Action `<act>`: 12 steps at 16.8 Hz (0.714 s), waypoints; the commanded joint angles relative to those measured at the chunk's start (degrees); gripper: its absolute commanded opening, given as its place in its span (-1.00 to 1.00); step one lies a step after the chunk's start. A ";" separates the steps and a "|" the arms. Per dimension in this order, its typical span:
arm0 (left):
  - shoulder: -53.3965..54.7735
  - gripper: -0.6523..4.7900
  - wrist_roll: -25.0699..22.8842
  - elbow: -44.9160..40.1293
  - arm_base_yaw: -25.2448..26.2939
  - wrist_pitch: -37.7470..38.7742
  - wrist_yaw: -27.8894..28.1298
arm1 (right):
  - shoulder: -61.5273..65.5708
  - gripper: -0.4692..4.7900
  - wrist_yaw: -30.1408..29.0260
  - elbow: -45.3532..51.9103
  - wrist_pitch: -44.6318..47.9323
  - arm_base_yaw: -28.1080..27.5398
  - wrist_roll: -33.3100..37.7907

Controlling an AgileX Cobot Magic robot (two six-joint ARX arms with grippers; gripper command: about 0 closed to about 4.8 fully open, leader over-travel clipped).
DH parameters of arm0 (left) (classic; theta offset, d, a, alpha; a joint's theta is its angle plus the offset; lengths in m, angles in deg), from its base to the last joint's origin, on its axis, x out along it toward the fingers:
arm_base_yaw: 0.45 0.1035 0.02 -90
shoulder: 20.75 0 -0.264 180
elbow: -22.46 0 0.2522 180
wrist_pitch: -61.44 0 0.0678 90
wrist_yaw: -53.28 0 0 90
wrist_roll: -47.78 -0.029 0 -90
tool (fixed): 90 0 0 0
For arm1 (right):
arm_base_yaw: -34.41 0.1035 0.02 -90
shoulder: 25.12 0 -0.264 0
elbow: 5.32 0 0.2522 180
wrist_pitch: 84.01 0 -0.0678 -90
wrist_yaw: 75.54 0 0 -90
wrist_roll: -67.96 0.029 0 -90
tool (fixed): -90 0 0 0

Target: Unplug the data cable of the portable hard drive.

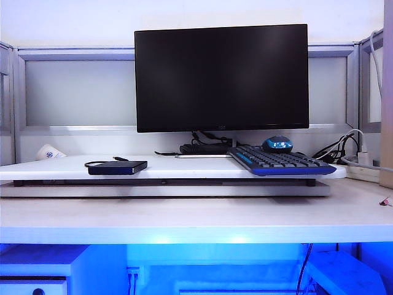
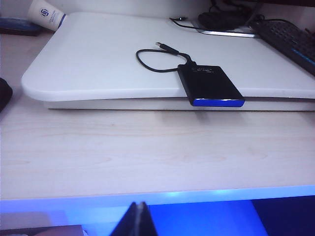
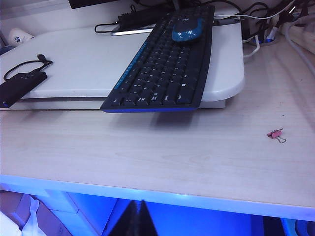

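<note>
Two grippers parked low, short of desk's near edge, well apart from the work: left gripper [image 2: 139, 220] seen only as dark fingertips pressed together, nothing between; right gripper [image 3: 139, 219] same, pinched closed, empty. Likely a rest pose before any reach, judging by distance from target

Portable hard drive [image 2: 209, 84] flat on white riser board [image 2: 93, 64], left part of it, near front edge, one short end poking slightly past the lip. Probably handy that way: overhang leaves room for fingers to clamp body from the front. Data cable [image 2: 152, 61] plugged into far end of drive, curling in a loop on the board, free plug end lying loose w/ nothing attached. So unplugging not yet begun; prob. needs one gripper pinning drive, other pulling plug

Keyboard [image 3: 165, 69] angled over right side of board, overhanging front, mouse [image 3: 186, 30] on top of it. Monitor [image 1: 221, 77] at back. Pink binder clip [image 3: 275, 133] loose on desk, right side

Hard to make out: exact plug-to-port joint, small and black on black. Lettering on drive unreadable. Arms themselves out of ext. view. Cup [image 2: 46, 13] at far left partly hidden by riser board
</note>
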State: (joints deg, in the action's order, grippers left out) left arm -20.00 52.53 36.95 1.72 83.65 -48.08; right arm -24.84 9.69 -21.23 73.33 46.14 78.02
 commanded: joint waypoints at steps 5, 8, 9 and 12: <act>0.04 -0.78 0.00 -0.33 0.02 0.44 0.15 | -0.20 -0.84 -0.28 -0.13 0.98 0.00 0.00; 0.04 -0.78 0.07 -0.31 0.02 -4.17 -0.07 | -0.20 -0.84 -0.31 -0.13 1.03 0.02 0.00; 0.04 -0.78 0.22 -0.24 0.02 -7.58 -0.46 | -0.20 -0.84 -0.31 -0.13 1.20 0.02 0.00; 0.04 0.11 9.29 -0.13 0.02 -19.39 -2.25 | -0.20 -0.81 -0.52 -0.33 8.17 0.02 0.02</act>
State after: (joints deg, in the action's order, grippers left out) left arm -19.98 60.09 36.71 1.72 67.06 -49.22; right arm -24.84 9.36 -21.23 79.38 46.14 78.02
